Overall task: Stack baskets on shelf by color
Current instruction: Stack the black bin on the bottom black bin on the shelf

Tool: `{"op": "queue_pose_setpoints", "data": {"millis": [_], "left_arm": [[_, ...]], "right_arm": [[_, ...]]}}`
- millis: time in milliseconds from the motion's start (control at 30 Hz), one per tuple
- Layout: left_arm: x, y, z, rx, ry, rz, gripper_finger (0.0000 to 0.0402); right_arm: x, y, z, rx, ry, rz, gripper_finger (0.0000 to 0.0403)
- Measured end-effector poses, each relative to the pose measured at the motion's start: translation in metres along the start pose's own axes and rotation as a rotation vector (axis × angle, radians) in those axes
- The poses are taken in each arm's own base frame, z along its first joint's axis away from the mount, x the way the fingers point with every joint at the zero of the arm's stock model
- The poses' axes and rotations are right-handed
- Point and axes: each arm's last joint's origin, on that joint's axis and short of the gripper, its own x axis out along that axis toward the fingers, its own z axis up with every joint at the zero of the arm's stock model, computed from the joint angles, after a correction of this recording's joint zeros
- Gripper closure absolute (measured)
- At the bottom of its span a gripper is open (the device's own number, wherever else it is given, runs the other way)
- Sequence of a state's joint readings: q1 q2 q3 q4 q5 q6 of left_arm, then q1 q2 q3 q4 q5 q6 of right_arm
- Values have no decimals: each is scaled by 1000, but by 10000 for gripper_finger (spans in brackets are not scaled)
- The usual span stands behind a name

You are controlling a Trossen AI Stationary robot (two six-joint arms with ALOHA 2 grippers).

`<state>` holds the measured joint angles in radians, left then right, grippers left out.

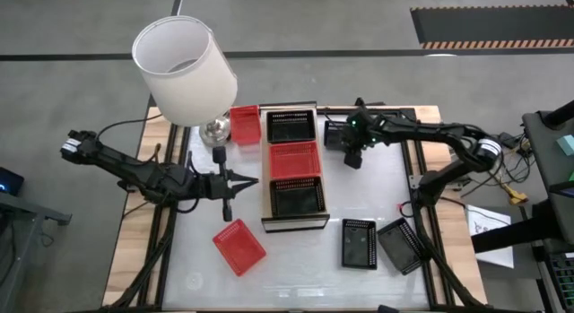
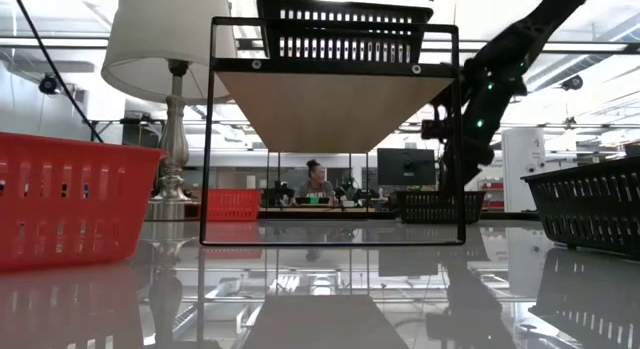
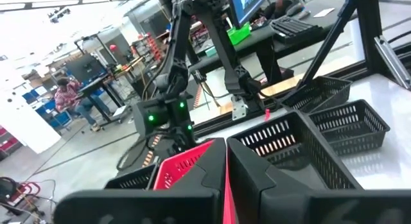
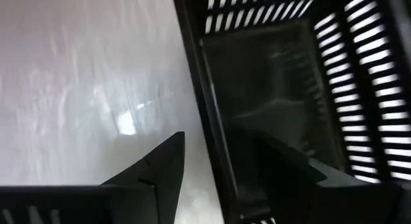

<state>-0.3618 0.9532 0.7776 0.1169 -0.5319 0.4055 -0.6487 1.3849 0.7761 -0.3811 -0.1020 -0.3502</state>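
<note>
The shelf [image 1: 265, 183] holds a black basket [image 1: 291, 126] at its far end, a red one [image 1: 294, 159] in the middle and a black one [image 1: 296, 198] at its near end. My right gripper [image 1: 352, 152] is open over a black basket [image 1: 335, 134] that rests on the table just right of the shelf. In the right wrist view one finger [image 4: 160, 166] stands outside that basket's side wall [image 4: 205, 102] and the other stands inside. My left gripper [image 1: 249, 179] is shut and empty, left of the shelf, pointing at it.
A lamp [image 1: 184, 71] stands at the far left with a red basket [image 1: 244, 125] beside it. Another red basket [image 1: 239, 246] lies near left. Two black baskets [image 1: 359, 243] [image 1: 401, 246] lie near right. A person sits in the room beyond the table [image 2: 316, 184].
</note>
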Motion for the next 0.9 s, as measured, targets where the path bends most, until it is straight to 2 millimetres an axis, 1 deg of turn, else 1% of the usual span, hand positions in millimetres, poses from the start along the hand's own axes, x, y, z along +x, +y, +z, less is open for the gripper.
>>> {"op": "queue_pose_setpoints", "data": {"millis": [100, 167, 233, 333, 367, 433, 533, 667, 767, 900], "left_arm": [[1, -1, 0, 17, 3, -2, 402], [2, -1, -1, 36, 5, -3, 402], [2, -1, 0, 49, 4, -3, 402], [2, -1, 0, 48, 1, -3, 402], [2, -1, 0, 48, 1, -3, 402], [2, -1, 0, 48, 1, -3, 402], [2, -1, 0, 49, 2, -3, 402], [2, -2, -1, 49, 4, -4, 402], [2, -2, -1, 49, 4, -4, 402], [2, -2, -1, 49, 5, -5, 402]], "right_arm": [[8, 0, -2, 2, 23, 9, 250], [10, 0, -2, 3, 33, 12, 275], [10, 0, -2, 3, 33, 12, 309], [4, 0, -2, -3, 22, 9, 367], [1, 0, -1, -8, 18, 7, 381], [-8, 1, 0, -7, 15, 6, 388], [-30, 1, 6, 0, 11, -2, 392], [-68, 7, 18, -2, 0, -51, 394], [-103, 18, 30, -22, -33, -86, 394], [-150, 40, 46, -52, -57, -123, 394]]}}
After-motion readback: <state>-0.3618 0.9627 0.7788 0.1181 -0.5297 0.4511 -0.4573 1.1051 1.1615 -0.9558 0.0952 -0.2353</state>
